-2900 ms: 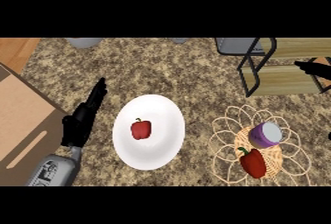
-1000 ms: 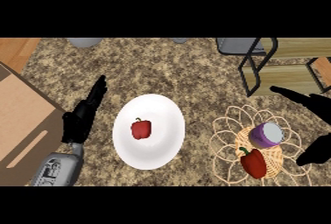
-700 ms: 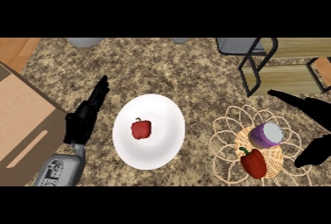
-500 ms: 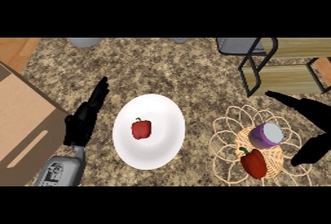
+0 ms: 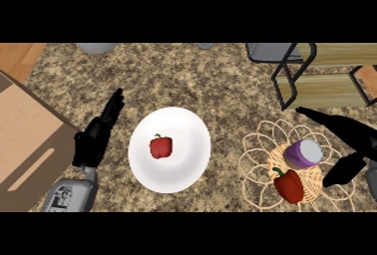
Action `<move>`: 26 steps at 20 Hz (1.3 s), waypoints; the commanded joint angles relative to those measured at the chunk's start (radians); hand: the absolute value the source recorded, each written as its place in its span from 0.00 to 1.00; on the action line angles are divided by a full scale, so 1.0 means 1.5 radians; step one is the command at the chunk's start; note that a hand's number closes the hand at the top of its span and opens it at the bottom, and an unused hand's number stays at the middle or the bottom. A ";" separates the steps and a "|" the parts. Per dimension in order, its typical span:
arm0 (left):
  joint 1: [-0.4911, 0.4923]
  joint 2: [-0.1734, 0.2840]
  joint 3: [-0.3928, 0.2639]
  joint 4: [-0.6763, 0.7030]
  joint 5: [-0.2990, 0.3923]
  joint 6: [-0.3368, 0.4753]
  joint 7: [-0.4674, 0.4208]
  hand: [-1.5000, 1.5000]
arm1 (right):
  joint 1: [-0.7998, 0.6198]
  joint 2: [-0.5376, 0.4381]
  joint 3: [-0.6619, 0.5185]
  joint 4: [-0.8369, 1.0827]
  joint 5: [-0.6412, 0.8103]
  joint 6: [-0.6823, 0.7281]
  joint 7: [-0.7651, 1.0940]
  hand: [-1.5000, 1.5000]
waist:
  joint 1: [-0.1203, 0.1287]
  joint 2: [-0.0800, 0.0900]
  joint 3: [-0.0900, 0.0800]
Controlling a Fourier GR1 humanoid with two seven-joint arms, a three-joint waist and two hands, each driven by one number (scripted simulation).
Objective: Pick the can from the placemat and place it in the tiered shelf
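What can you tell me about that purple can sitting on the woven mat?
The can is short and round, with purple sides and a pale, greyish top facing the camera. It stands upright on the middle of the wicker placemat, just above a red bell pepper lying on the same mat. The right hand is open around its right side, fingers behind it and thumb below; whether they touch cannot be told.

Speckled brown granite-look counter [image 5: 191,79]; matt white plate [image 5: 180,164]; glossy red pepper [image 5: 160,146]; woven wicker-like placemat [image 5: 265,154]; purple can with pale smooth lid [image 5: 303,153]; wood-and-black-metal tiered shelf [image 5: 324,74]; plain brown cardboard box [image 5: 26,139].
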 commanded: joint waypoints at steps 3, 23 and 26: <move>0.020 -0.011 -0.002 -0.031 -0.007 -0.007 0.009 0.50 | -0.020 0.028 0.005 0.068 0.047 -0.032 -0.035 0.00 | 0.001 0.000 0.000; 0.030 -0.027 -0.001 -0.055 -0.035 -0.009 0.021 0.50 | 0.029 0.020 0.053 0.077 0.163 -0.091 -0.167 1.00 | 0.001 -0.001 0.000; 0.018 -0.027 0.018 0.016 -0.035 -0.009 -0.036 0.50 | 0.032 0.026 0.035 0.083 0.170 -0.113 -0.189 1.00 | -0.001 0.000 0.000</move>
